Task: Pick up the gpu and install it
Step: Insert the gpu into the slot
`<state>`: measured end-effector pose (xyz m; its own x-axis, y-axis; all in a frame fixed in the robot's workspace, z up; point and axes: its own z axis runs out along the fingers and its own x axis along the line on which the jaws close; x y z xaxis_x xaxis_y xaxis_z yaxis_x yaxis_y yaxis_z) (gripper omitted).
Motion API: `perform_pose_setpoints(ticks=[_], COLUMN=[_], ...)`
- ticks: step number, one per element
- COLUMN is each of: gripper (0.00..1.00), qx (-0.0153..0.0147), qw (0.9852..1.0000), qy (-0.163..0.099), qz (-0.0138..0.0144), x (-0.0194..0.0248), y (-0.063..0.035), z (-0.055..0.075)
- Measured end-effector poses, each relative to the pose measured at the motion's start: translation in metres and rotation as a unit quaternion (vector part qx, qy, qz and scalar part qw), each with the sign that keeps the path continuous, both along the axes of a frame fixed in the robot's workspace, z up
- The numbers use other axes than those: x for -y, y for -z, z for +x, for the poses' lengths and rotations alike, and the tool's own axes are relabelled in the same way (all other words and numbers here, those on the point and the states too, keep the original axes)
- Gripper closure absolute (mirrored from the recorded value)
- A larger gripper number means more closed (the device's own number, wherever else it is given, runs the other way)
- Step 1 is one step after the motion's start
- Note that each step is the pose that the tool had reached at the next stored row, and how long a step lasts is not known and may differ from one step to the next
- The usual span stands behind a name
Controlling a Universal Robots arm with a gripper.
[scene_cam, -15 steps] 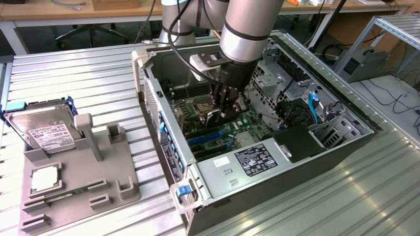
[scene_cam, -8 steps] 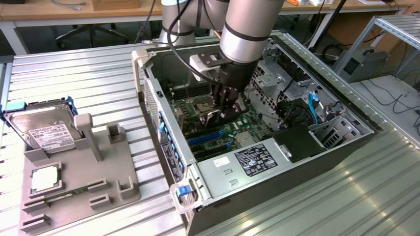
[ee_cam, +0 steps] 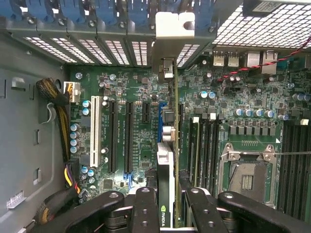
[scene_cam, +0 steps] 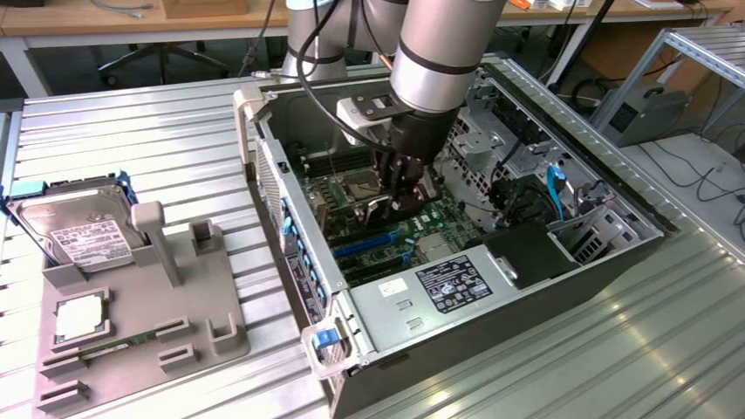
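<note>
Toward the table's [scene_cam: 174, 131] near edge, at the exterior view's left, a grey fixture [scene_cam: 140, 323] carries a hard drive [scene_cam: 76, 231], a processor chip [scene_cam: 79, 316] and a memory stick [scene_cam: 117, 342].

Mid-table, beside the fixture, the computer case [scene_cam: 489, 367] lies open on its side, with its power supply [scene_cam: 454, 284] at the near end.

Deeper in the case, the gripper [scene_cam: 396, 196] is lowered over the motherboard [scene_cam: 396, 240]. In the wrist view the gripper [ee_cam: 170, 208] is pinching the gpu [ee_cam: 165, 170] across its thickness. The card stands edge-on above the blue slot [ee_cam: 160, 121]. Its bracket [ee_cam: 174, 22] reaches the slotted wall at the case's side nearest the fixture. Whether the contact edge has entered the slot cannot be told.

Assessment: the card is likely light and stiff but fragile, since its components and edge contacts tolerate no side load. The present hold on the flat faces near the upper edge appears sound. Tilt would risk binding in the slot.
</note>
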<state>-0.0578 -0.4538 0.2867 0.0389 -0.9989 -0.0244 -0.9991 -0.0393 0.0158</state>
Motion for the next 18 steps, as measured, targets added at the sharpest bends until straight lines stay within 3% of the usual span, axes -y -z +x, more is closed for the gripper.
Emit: perform_pose_setpoints(ticks=[4,6,8,18], gripper=[0.73,0.73,0.73,0.73], qx=[0.0000,0.0000,0.0000,0.0000], qw=[1.0000,1.0000,1.0000,1.0000], qy=[0.001,0.007,0.007,0.007], qz=[0.0001,-0.0004,-0.0004,-0.0004], x=[0.0004,0.0005,0.0006,0.0005], y=[0.0007,0.0109,0.0144,0.0144], z=[-0.004,-0.007,-0.010,-0.011])
